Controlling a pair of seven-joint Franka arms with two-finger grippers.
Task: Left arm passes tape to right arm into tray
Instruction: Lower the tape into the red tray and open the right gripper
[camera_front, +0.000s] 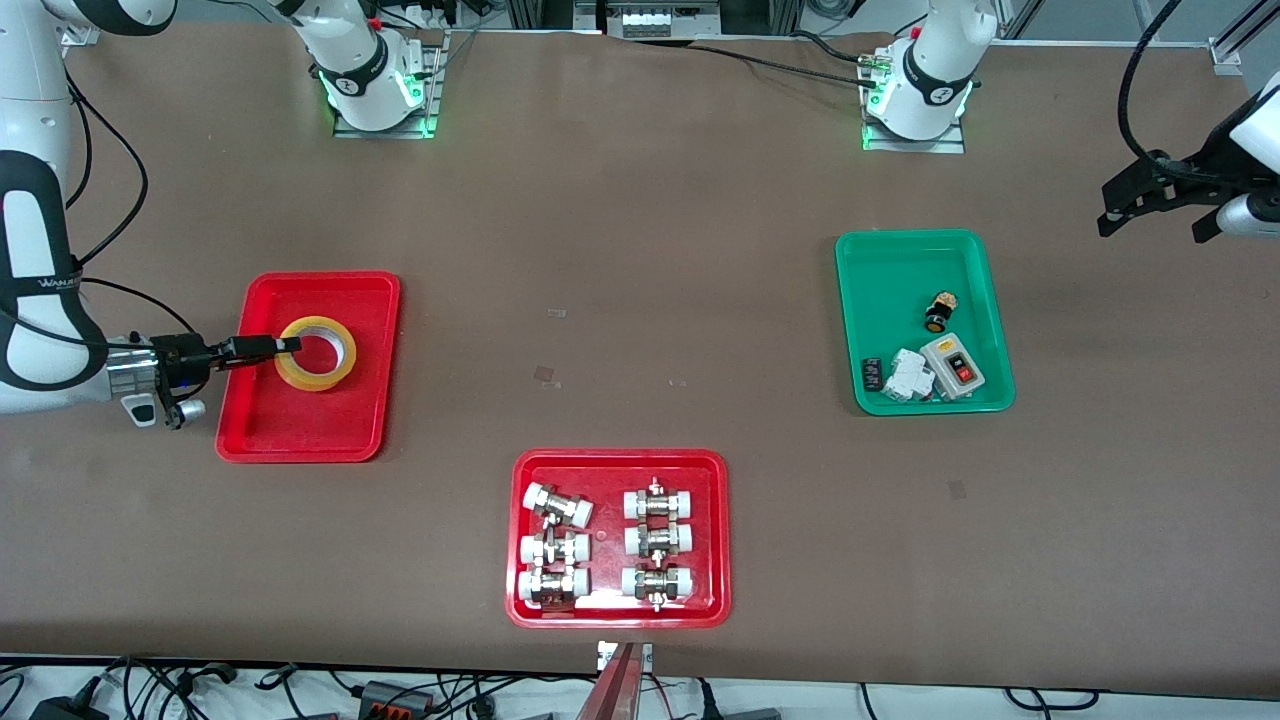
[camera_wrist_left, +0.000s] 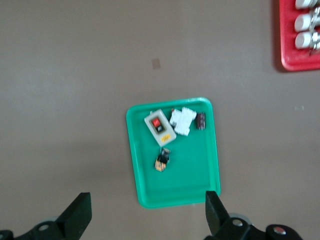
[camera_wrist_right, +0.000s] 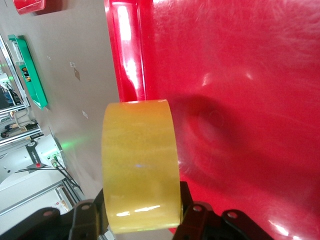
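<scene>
The big brown table (camera_front: 640, 300) holds three trays. The red tray (camera_front: 310, 430), at the right arm's end of the table, is the one the tape goes in. A green tray (camera_front: 905, 260) with small switches sits toward the left arm's end. A second red tray (camera_front: 620, 612) full of metal fittings (camera_front: 655, 545) sits nearest the front camera.

The right gripper (camera_front: 290, 344) is over the red tray. Its jaws are closed across the width of the tape (camera_front: 316, 352), one jaw on each flat side. The tape hangs just above the tray floor, or may be touching it; I cannot tell which. The right wrist view shows the yellow band (camera_wrist_right: 140, 165) standing on edge between the jaws, with the shiny red floor right next to it.

The left gripper (camera_front: 1160, 200) waits up in the air past the green tray, with its jaws wide open and nothing in them.

What could go wrong now? The tape is round. If the jaws let go while it stands on edge, it could roll, bump the low rim and maybe hop out onto the table. If the jaws open while it is too high, it could bounce. The sticky edge might also cling to a jaw and get pulled back up. Lowering it flat first looks safest.
</scene>
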